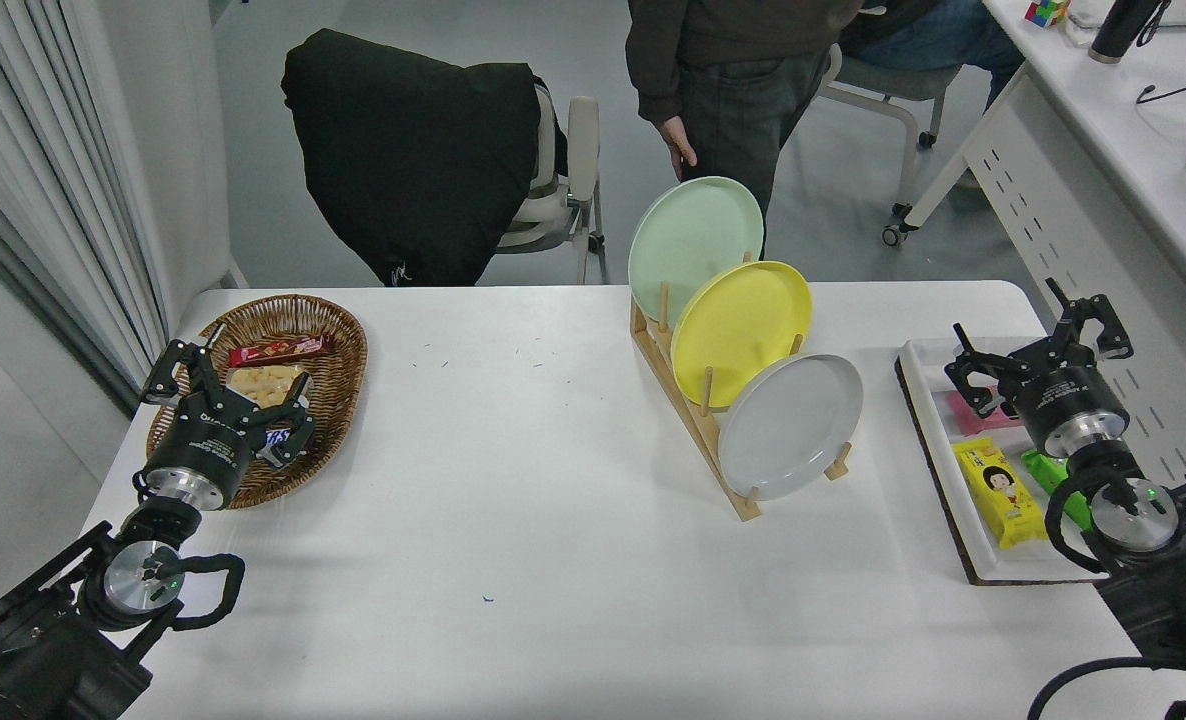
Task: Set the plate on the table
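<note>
Your right pincer (1038, 345) hangs spread wide and empty over the white tray (928, 420). Left of it, the smooth round grey plate (791, 427) leans upright in the wooden rack (698, 425) on the table (513, 520). Your left pincer (223, 378), also spread, rests by the wicker basket (338, 345).

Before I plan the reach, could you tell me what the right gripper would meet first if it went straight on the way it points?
Probably nothing on the table: the right gripper hangs open over the white tray, aimed up-left, away from the grey plate. Depth is unclear.
</note>
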### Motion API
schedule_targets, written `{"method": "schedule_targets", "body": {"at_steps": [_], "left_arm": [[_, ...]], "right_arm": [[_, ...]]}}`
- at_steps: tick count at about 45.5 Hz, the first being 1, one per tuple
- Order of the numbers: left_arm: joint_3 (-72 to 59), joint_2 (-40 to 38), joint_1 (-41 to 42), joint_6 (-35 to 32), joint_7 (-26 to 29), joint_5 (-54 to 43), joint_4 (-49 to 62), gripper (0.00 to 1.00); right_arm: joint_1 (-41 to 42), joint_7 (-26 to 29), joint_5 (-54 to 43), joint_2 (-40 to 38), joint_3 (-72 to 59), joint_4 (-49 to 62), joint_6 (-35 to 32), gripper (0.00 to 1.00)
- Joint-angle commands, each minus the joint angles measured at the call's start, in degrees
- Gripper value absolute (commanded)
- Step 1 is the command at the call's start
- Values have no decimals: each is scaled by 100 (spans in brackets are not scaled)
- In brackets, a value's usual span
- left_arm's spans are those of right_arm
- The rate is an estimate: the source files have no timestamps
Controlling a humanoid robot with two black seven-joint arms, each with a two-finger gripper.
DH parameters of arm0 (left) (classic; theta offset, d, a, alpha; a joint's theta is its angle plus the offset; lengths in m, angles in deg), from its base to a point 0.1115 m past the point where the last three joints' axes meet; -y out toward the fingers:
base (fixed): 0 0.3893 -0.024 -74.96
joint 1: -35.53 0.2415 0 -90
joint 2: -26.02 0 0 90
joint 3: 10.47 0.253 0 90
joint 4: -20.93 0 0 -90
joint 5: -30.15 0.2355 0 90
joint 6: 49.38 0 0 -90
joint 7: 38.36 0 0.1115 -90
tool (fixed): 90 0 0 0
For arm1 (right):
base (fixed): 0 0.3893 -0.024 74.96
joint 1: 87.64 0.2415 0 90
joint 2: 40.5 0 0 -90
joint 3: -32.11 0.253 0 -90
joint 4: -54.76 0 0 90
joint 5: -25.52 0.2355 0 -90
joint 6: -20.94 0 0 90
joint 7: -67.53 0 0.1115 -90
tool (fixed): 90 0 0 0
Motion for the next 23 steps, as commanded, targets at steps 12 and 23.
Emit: {"method": "schedule_targets", "body": {"at_steps": [12, 23], "left_arm": [[0, 0, 0, 5, -1, 0, 4, 98], [0, 0, 0, -3, -1, 0, -5, 98]], "right_arm": [[153, 12, 37, -9, -236, 262, 1, 99], [144, 12, 19, -18, -113, 270, 18, 99]]}}
